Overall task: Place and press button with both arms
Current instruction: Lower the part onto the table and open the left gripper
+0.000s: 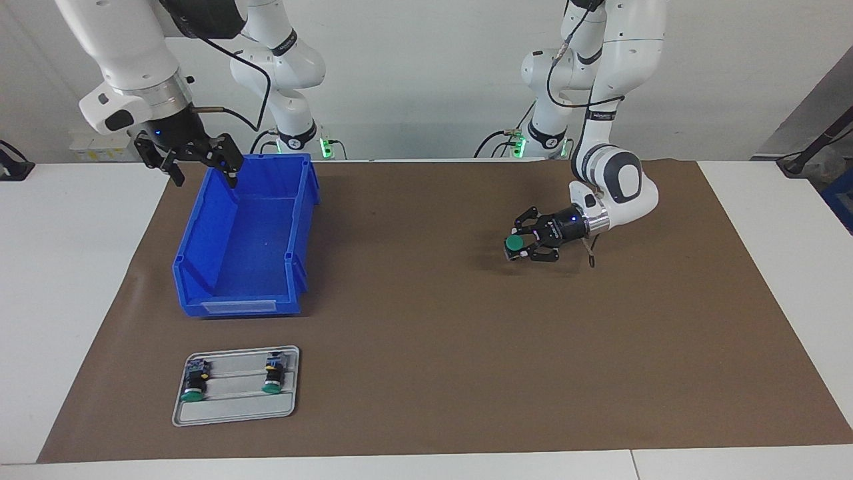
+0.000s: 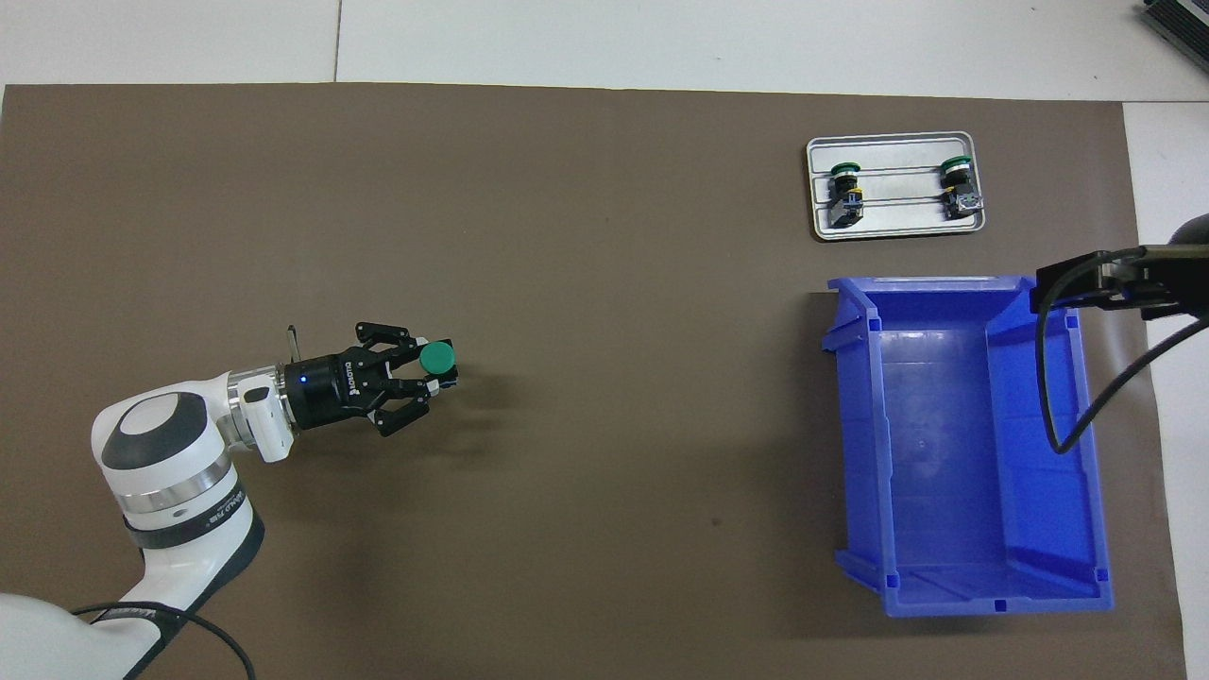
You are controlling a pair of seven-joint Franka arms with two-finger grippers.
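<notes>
the button (image 1: 514, 244) is pinched in the left gripper (image 1: 517, 246) fingers, cap up, and should be set upright on the counter (image 1: 426, 320); the right gripper (image 1: 200, 163), fingers spread, waits over the blue bin (image 1: 226, 280).

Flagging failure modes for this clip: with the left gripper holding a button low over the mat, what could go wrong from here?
The left gripper pinches the button sideways by its body; it may tip when set down. The open right gripper waits over the blue bin rim and might clip it when leaving.
</notes>
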